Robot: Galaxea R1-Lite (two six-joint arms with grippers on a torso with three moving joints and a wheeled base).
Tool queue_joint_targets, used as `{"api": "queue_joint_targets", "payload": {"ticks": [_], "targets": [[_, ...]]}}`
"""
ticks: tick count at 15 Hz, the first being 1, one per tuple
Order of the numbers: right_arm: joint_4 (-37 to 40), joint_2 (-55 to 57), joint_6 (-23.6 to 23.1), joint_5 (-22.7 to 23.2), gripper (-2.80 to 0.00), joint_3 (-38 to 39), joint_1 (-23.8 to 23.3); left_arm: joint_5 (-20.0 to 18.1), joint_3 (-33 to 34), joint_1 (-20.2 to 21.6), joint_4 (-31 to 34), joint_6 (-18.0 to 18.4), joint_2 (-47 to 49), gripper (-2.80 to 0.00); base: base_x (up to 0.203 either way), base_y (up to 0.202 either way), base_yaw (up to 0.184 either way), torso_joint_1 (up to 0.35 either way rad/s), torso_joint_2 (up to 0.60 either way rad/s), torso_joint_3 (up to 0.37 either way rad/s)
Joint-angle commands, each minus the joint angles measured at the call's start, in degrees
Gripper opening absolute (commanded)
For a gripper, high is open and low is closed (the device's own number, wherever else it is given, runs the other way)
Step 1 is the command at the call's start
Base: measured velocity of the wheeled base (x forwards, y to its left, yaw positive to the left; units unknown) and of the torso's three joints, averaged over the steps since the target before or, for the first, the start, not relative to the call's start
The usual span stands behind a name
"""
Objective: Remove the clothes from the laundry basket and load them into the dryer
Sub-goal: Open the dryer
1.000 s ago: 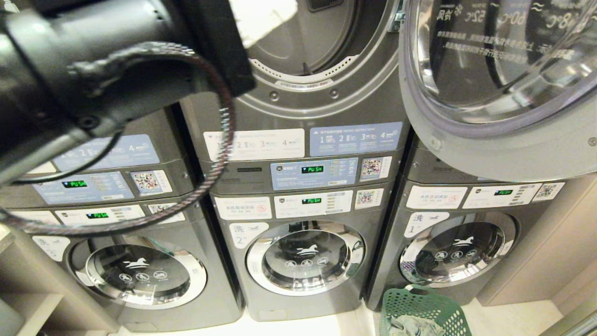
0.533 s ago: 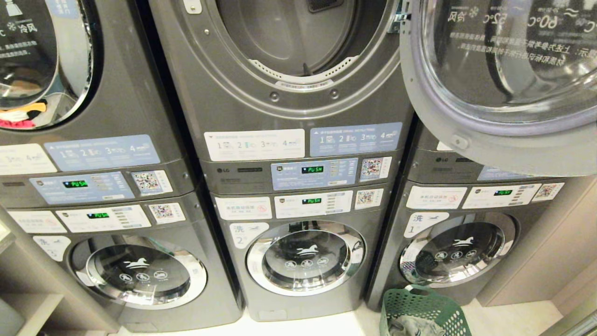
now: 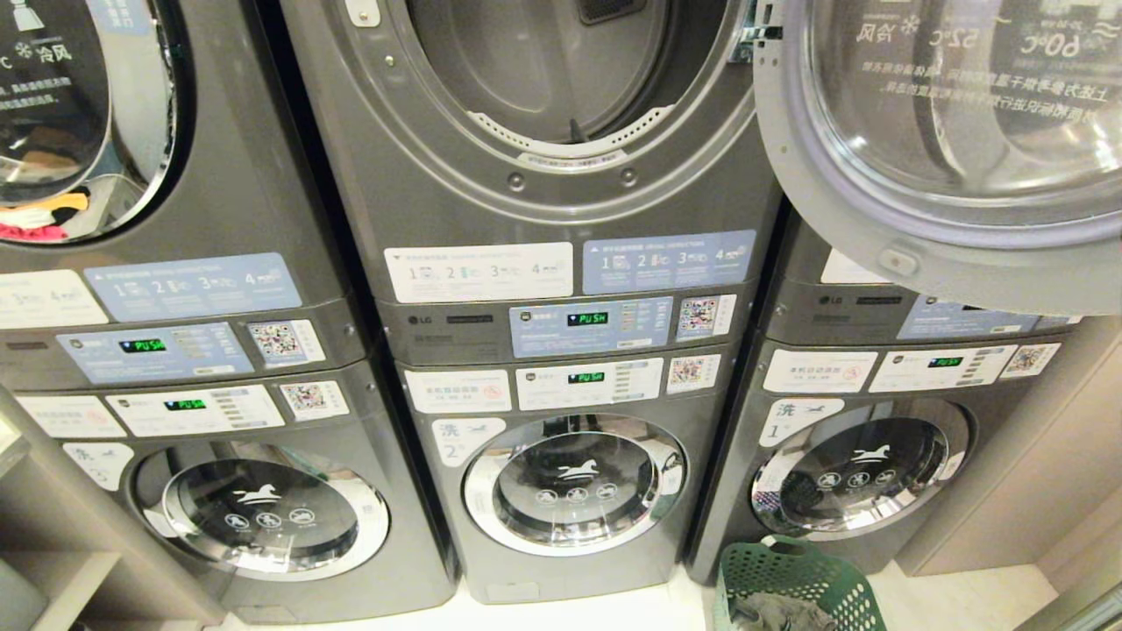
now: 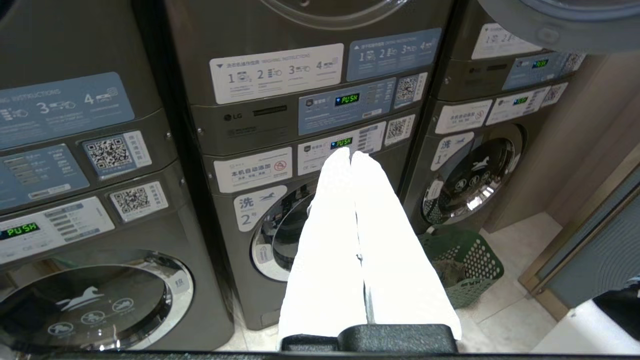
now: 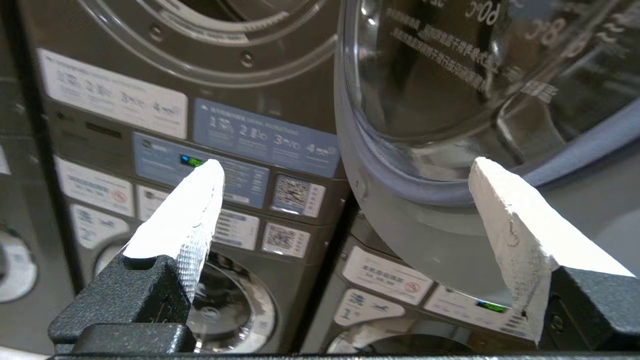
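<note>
Clothes (image 3: 776, 611) sit closest to the robot, low down on the floor. They are a small grey heap inside the green laundry basket (image 3: 811, 574), which stands just in front of the bottom right washer (image 3: 863, 478). The heap looks soft, floppy and light. It should bend any way it is pulled, and it will not break. My guess is that the best spot to pinch is a raised fold on top of the heap — not the basket wall, where fingers could catch in the holes. A loose end may hang down and snag on the rim. The heap is crumpled, so I cannot tell which way any piece points, and it has no clear long side. The basket stands upright with its open mouth facing up.

Neither arm shows in the head view. The left gripper (image 4: 351, 157) has its two white fingers pressed together with nothing between them; it points at the middle machines. The right gripper (image 5: 345, 172) has its fingers spread wide apart and is empty too.

Farther off and higher up is the middle dryer (image 3: 561, 79). Its round mouth is open and looks empty — nothing is loaded yet. Its glass door (image 3: 947, 149) hangs swung out to the right.
</note>
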Motion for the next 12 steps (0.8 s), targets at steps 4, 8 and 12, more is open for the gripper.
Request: {"api": "queue_joint_targets", "payload": {"ticks": [4,8,12], "targets": [[-2.1,5.1,-1.2,-7.3,0.0,-1.2,-0.1,-10.8,7.8,7.9,-0.5,2.1,-1.3,-2.8,0.0,0.0,0.0,0.0,0.0,0.0],[-9.0,13.8,-1.5,-15.7,0.0,-5.1,-0.2,-17.9,13.9,12.4,-1.0,2.6,-3.2,-2.8,0.0,0.0,0.0,0.0,0.0,0.0],[-15.4,23.1,-4.2,-21.7,0.0,-10.2,-0.4,-18.6,18.1,14.5,-2.7,2.5,-6.0,-2.8,0.0,0.0,0.0,0.0,0.0,0.0]]}}
